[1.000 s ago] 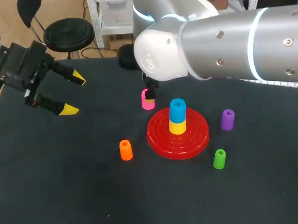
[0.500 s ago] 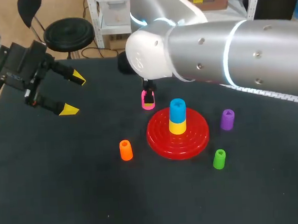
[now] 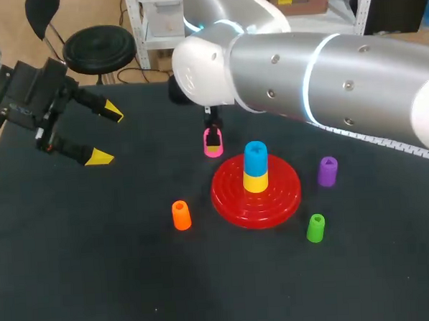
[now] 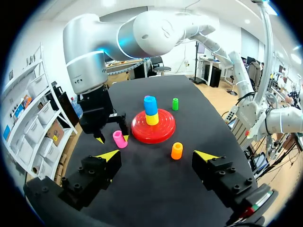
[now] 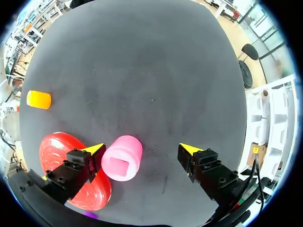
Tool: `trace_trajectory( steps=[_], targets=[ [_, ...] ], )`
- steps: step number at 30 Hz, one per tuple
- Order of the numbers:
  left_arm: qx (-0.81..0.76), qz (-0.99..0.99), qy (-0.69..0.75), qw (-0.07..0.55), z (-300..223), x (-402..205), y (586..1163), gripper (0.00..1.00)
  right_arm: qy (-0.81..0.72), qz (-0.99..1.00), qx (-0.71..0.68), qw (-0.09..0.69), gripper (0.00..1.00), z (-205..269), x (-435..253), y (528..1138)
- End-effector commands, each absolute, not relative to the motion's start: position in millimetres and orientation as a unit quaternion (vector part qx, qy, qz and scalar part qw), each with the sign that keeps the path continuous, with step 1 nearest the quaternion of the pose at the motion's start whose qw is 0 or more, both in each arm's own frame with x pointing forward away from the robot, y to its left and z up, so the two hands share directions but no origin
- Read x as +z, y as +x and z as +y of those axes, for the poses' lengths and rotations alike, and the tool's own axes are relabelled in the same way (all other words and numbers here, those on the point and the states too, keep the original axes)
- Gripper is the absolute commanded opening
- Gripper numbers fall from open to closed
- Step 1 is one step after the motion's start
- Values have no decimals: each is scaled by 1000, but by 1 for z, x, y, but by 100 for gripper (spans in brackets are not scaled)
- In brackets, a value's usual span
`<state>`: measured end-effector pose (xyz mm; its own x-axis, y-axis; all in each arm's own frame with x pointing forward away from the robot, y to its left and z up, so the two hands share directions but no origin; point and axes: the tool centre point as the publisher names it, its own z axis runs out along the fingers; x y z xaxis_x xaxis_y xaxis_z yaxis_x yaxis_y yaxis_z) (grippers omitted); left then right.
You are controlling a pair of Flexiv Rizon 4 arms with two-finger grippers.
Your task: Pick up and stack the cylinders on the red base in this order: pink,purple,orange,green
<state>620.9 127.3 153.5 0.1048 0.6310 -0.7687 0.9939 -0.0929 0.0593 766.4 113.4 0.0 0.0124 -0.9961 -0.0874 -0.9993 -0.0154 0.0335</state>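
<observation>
No cylinder of the four is stacked yet. The right gripper (image 5: 142, 148) holds nothing, its fingers wide open around the pink cylinder (image 5: 122, 158), which stands just beside the red base (image 3: 281, 196). The purple cylinder (image 3: 327, 170), orange cylinder (image 3: 181, 215) and green cylinder (image 3: 315, 228) wait on the table (image 3: 98, 281).

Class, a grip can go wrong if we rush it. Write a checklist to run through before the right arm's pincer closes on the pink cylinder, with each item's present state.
1. Right pincer open: ok.
2. Pink cylinder between its fingers: ok.
3. Cylinder centred there: not ok, it sits close to one finger.
4. Pink cylinder upright: ok.
5. Blue cylinder on yellow cylinder on red base, stack straight: ok.
6. Left pincer open, away from the work: ok.
</observation>
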Motion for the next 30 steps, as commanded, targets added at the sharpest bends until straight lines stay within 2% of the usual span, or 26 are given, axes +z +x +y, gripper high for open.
trace_trajectory(
  steps=[1,30],
  targets=[
    [-295,599,677,309,128,153,620,100,-708,704,41,26,100,108,1,762],
    [-295,599,677,309,128,153,620,100,-710,703,41,32,100,108,2,751]
  ],
)
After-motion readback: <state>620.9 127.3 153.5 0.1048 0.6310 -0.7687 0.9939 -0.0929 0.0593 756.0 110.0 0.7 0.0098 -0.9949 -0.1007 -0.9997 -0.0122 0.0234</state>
